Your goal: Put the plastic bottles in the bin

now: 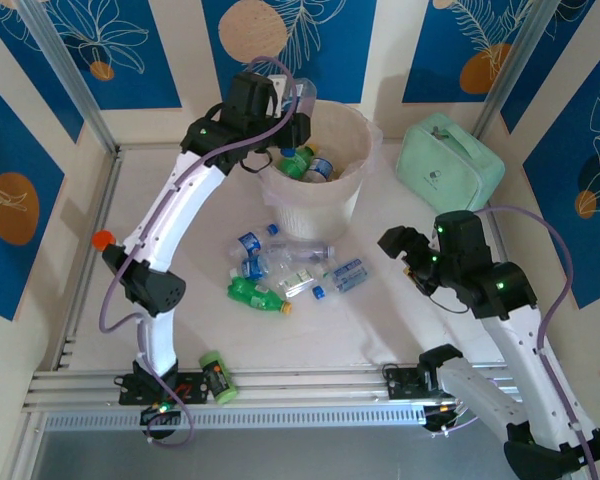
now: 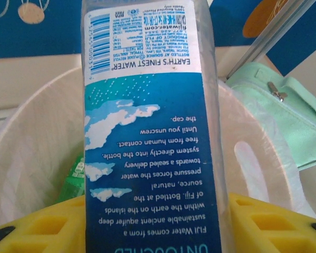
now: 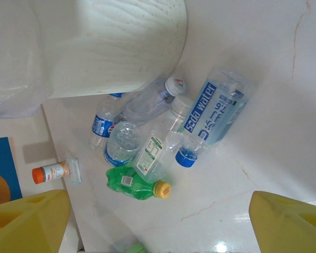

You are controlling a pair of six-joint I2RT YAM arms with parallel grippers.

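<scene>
The left hand (image 1: pixel 296 110) is raised at the bin (image 1: pixel 365 135), its yellow fingers (image 2: pixel 37 226) pinching a blue-labelled water bottle (image 2: pixel 147 132) over the opening. Other bottles (image 1: pixel 308 165) lie inside the bin, one of them green. The right hand (image 1: pixel 398 243) hovers over the desk (image 1: pixel 380 320) with its fingers spread wide and nothing between them. A heap (image 3: pixel 147 137) of bottles lies on the desk just in front of the bin, with a green bottle (image 3: pixel 129 183) at its near edge.
</scene>
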